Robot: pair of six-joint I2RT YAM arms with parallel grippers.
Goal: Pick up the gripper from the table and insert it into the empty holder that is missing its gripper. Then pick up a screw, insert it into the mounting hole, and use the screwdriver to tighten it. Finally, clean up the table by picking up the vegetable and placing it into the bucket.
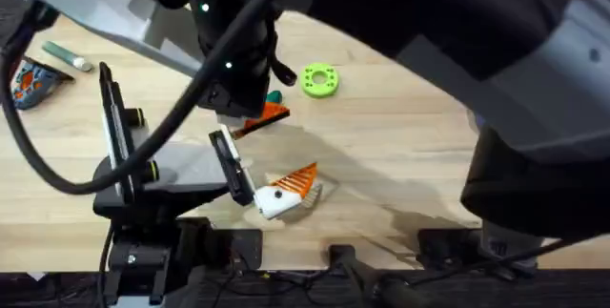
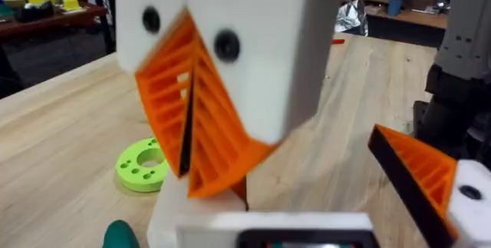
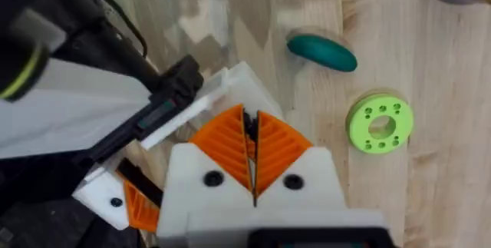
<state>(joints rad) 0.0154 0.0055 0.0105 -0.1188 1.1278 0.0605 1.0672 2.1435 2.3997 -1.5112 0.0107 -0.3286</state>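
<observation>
Right gripper (image 3: 253, 144) pads pressed together, holding a small dark screw; vegetable (image 3: 322, 52) lies near, beyond its tips, beside green ring (image 3: 380, 122). Left gripper's state: empty.

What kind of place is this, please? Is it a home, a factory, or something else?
Most likely a robotics lab or workshop. A light wooden table carries test objects, such as a green ring-shaped disc and a dark green toy vegetable. Behind it, the left wrist view shows another cluttered bench.

– The table (image 3: 430, 194) looks like pale wood, smooth, with visible grain?
– Yes. The green ring (image 3: 380, 123) is matt plastic; the vegetable (image 3: 322, 52) is smooth, slightly glossy. The orange pads (image 3: 230, 144) are ribbed plastic.
</observation>
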